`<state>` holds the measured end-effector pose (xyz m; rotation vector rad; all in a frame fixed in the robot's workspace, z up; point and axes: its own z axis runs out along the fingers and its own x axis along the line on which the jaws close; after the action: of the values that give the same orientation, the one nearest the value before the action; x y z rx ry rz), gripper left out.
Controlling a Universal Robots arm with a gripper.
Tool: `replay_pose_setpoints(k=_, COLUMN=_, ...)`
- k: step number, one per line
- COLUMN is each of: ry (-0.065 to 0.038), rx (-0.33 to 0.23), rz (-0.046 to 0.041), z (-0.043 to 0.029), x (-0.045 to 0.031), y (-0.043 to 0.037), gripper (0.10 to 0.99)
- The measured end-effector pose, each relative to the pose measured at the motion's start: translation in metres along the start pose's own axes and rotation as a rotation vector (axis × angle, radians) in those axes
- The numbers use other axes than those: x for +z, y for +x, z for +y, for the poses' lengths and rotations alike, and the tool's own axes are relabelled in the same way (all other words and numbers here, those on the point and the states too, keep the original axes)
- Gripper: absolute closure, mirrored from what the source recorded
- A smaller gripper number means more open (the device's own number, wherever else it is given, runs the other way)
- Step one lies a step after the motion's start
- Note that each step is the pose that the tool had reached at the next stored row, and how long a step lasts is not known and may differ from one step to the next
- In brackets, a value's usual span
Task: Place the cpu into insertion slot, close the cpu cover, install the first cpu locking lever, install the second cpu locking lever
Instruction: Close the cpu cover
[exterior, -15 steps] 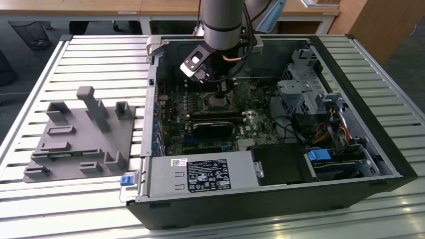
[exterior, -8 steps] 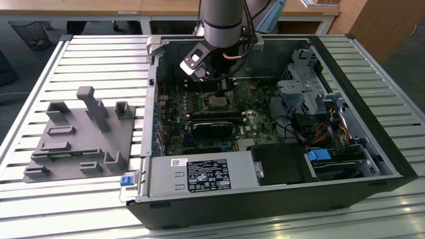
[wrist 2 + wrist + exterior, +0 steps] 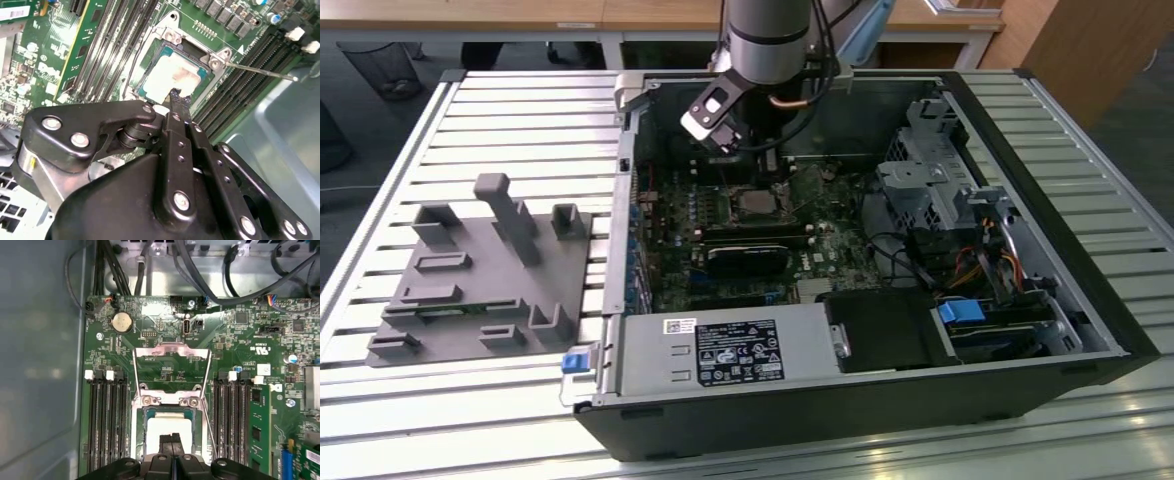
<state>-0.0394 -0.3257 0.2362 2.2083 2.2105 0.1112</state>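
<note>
Exterior view first: your arm (image 3: 767, 40) reaches down into the open computer case (image 3: 854, 425) lying on the slatted desk (image 3: 520, 120). It's right over the cpu (image 3: 754, 206) in the middle of the green board. The grey fixture (image 3: 480, 270) sits well off toward the exterior view's left.

Second wrist view: the end effector (image 3: 179, 98) has its fingers pressed together, with nothing pinched that I can see. The tip is right at the edge of the cpu (image 3: 170, 75); whether it's touching or just above, I can't tell. The chip already lies in the insertion slot (image 3: 169, 34), and one locking lever (image 3: 260, 70) sticks out unlatched beside it.

First wrist view: same story. The end effector (image 3: 172, 441) is over the cpu (image 3: 167, 427), and the cpu cover (image 3: 172, 347) is flipped up open behind the slot.

So I'd say you're at seating the chip. Press light and straight down, and don't drag across the metal face. Make sure it sits flat inside the rim on all sides before anything gets clamped.
</note>
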Motion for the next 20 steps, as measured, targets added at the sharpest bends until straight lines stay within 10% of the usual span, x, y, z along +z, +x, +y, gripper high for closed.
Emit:
replay_pose_setpoints(k=6, ry=0.0, rx=0.0, rz=0.0038, z=0.0014, x=-0.0224, y=0.0009, gripper=0.98)
replay_pose_setpoints(k=20, ry=0.003, rx=0.001, rz=0.0067, z=0.0051, x=-0.0232, y=-0.0084, gripper=0.98)
